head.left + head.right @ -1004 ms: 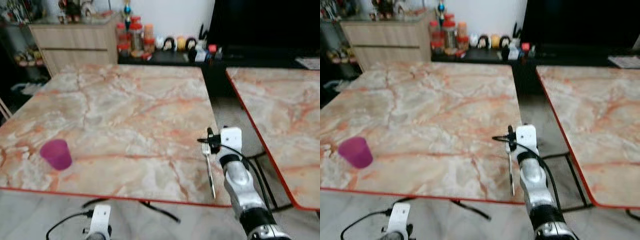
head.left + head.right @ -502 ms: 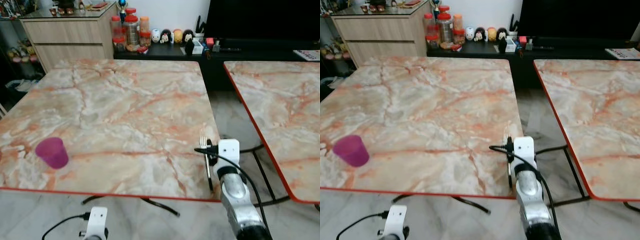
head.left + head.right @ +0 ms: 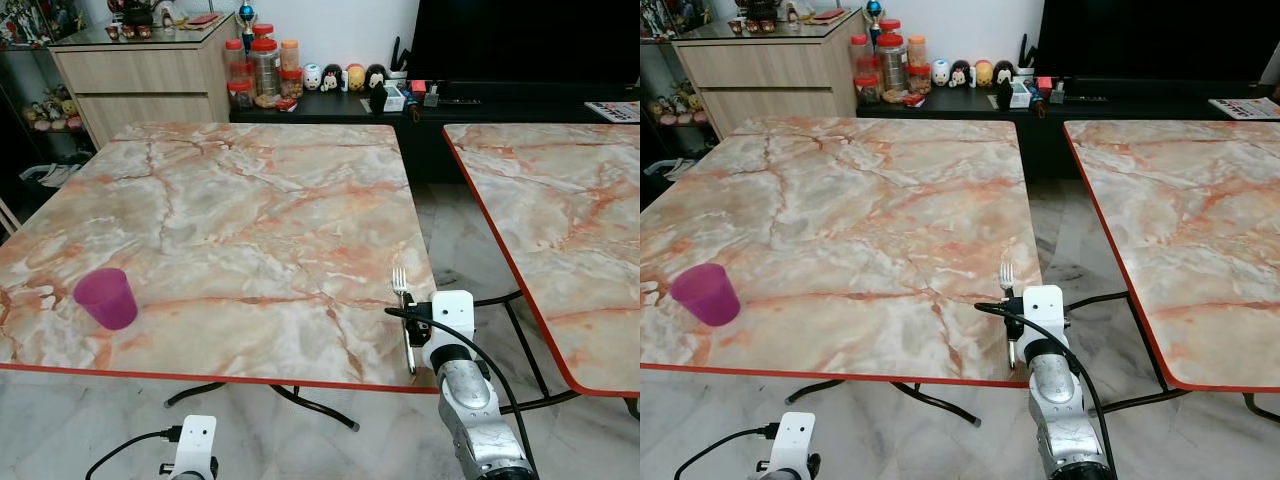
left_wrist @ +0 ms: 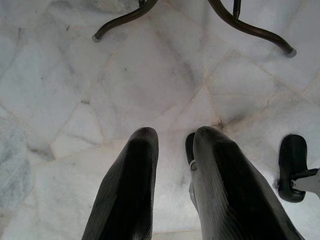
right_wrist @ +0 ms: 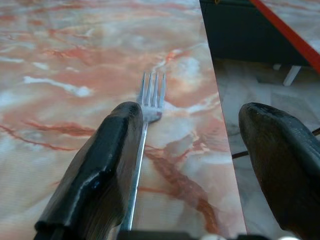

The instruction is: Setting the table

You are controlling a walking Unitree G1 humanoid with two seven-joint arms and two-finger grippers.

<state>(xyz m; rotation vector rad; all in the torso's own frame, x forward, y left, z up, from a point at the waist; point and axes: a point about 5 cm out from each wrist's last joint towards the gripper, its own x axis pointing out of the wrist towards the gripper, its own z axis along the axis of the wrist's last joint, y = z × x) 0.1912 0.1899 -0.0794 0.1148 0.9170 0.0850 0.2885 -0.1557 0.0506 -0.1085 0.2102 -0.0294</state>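
Observation:
A silver fork (image 3: 401, 295) lies flat on the marble table (image 3: 250, 220), close to its right front corner, tines pointing away from me. My right gripper (image 5: 192, 115) is open and low over the table's right edge. The fork (image 5: 151, 97) runs under one finger (image 5: 107, 165), while the other finger (image 5: 280, 160) hangs past the table's right side. Nothing is held between them. A purple cup (image 3: 105, 297) stands upright near the front left of the table. My left gripper (image 4: 170, 145) hangs below the table over the floor, fingers close together.
A second marble table (image 3: 560, 200) stands to the right, across a narrow gap of floor. Behind the tables are a wooden cabinet (image 3: 150, 80) and a low dark shelf with jars and figurines (image 3: 300, 75). Black table legs (image 4: 250, 27) cross the tiled floor.
The camera has shifted. My right gripper has drawn back along the fork toward the table's front edge. The fork stays flat on the table and the cup has not moved.

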